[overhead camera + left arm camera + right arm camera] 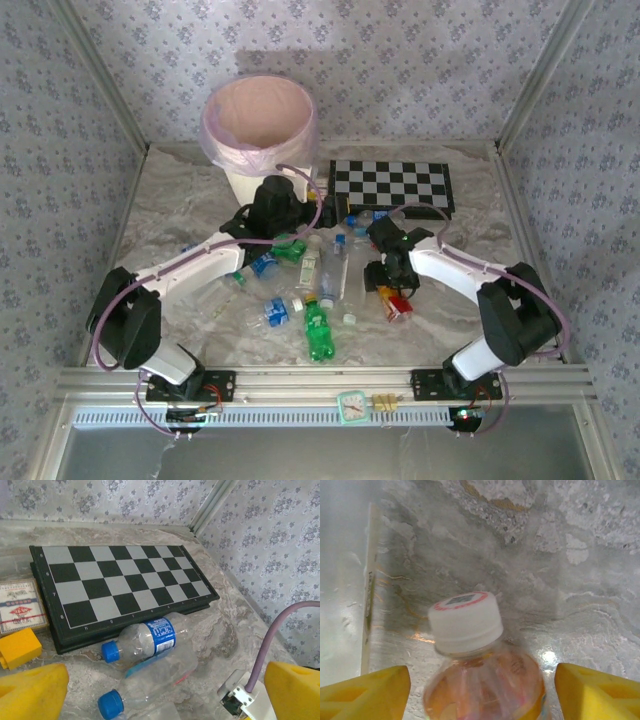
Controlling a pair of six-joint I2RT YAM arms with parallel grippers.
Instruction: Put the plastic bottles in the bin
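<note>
Orange bottle (470, 630) between right gripper (482, 692) fingers (365, 692), untouched

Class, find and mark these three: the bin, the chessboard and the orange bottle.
bin (240, 181): top view, cream front wall.
chessboard (120, 582): left wrist view, middle squares.
orange bottle (482, 680): right wrist view, body below cap.

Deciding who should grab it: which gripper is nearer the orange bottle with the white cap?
Right. The right gripper straddles the orange bottle, open on either side of it. The left gripper is across the pile, above clear blue-capped bottles by the chessboard.

Chessboard (120, 587), yellow cube (19, 647), red-white box (21, 605)
</note>
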